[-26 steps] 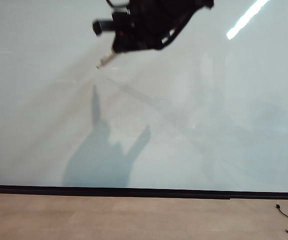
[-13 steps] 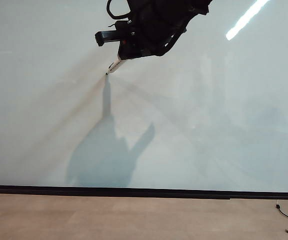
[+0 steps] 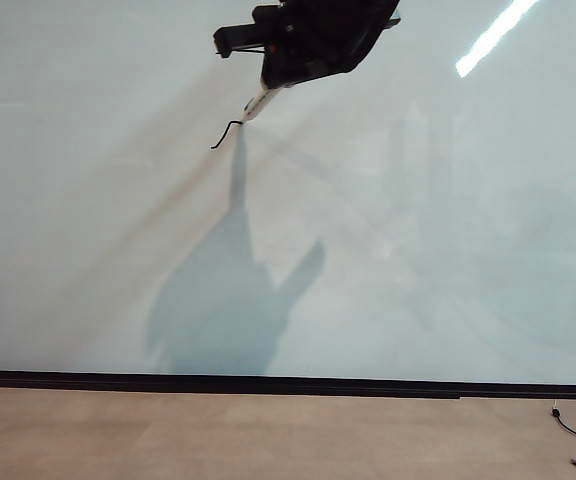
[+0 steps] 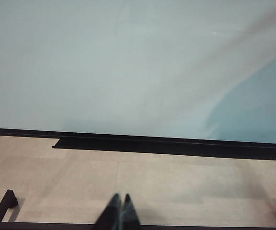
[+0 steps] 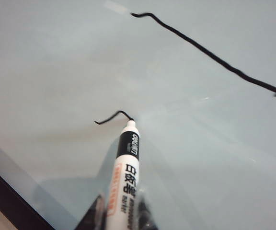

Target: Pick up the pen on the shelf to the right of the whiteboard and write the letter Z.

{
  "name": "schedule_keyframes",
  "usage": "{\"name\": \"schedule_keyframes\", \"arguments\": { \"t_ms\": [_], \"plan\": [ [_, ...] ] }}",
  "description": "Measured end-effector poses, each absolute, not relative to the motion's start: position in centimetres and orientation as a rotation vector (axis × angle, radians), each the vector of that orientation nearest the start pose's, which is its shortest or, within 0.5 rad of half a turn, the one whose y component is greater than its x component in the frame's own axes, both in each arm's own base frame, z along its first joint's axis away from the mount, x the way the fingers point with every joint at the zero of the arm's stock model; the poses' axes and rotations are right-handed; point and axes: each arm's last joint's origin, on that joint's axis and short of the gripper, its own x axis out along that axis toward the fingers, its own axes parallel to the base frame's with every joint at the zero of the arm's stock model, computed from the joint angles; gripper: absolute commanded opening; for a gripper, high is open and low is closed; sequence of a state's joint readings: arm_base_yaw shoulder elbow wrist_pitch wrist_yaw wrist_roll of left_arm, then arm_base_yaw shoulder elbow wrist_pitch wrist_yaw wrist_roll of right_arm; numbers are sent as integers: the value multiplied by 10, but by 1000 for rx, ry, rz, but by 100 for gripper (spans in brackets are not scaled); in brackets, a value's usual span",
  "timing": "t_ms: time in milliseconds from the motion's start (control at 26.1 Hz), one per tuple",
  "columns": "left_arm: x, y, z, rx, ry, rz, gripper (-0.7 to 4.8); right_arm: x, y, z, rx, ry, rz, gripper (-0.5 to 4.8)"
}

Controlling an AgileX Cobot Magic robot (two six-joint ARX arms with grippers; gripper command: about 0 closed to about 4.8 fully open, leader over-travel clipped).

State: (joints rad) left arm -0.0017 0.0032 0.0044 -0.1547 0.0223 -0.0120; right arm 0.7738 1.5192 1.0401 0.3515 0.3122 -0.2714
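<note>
My right fingers [image 5: 121, 215] clamp the pen [image 5: 123, 179] on the whiteboard [image 3: 448, 250] mid-stroke (left fingers [image 4: 119, 211] shut, empty); uneven pressure could break the Z [image 5: 114, 116].

Only readable print is on the pen [image 5: 124, 182], seen in the right wrist view: black band near the tip carries a white brand word, looks like "Genvana" but too small to be sure. Below it, white barrel has black Chinese chars, first one reads 白, rest unclear; small dark print beside them is illegible. On the whiteboard [image 3: 448, 250] just a long black stroke and a short hooked one, no letter yet.
</note>
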Motion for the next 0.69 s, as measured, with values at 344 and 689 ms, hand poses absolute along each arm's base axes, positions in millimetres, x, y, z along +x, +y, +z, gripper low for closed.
{"name": "schedule_keyframes", "arguments": {
  "t_ms": [344,689],
  "plan": [
    [96,-1,150,-14,153,-23,-4,246,224,311,-355,29,425,-5],
    [96,-1,150,-14,153,-23,-5,238,211,328,-371,6,368,-5]
  ]
}}
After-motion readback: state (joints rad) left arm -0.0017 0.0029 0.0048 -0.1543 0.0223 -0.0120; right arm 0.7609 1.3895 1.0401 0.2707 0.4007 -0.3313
